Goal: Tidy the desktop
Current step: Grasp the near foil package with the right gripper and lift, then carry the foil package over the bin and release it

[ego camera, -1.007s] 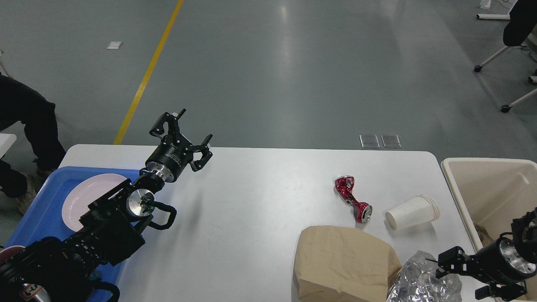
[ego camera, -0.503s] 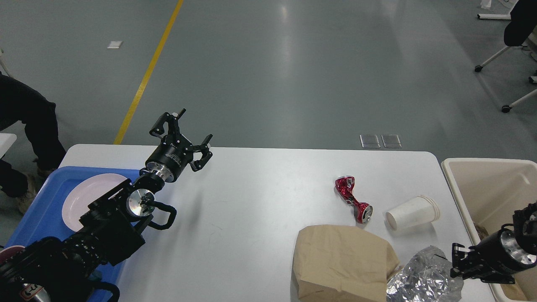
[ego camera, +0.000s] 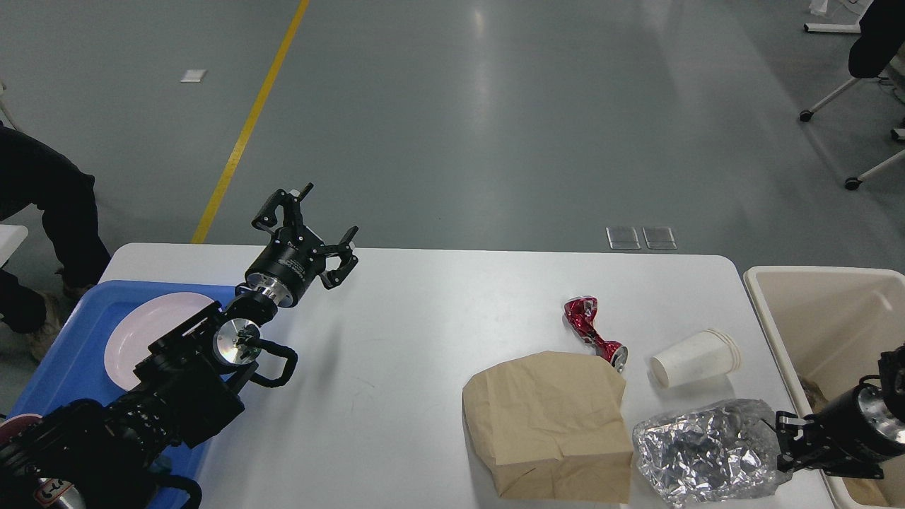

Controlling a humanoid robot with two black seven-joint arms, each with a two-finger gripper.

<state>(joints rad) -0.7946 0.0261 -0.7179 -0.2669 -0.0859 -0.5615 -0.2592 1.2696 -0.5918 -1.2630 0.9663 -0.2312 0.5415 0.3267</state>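
My right claw pinched the foil wad at the worktop's near right; I feared it tearing loose short of the bin. Left claw hung spread.

The desktop is a large white tabletop, smooth and matte, rectangular with rounded corners. It lies flat and fills most of the lower half of the head view, its far edge running straight across against the grey floor and its near edge cut off by the bottom of the view. Its far left and far right corners both show. The middle is bare and faintly scuffed. Its left part is partly covered, and its right part near the front bears several loose items. Soft shadows fall on the surface.
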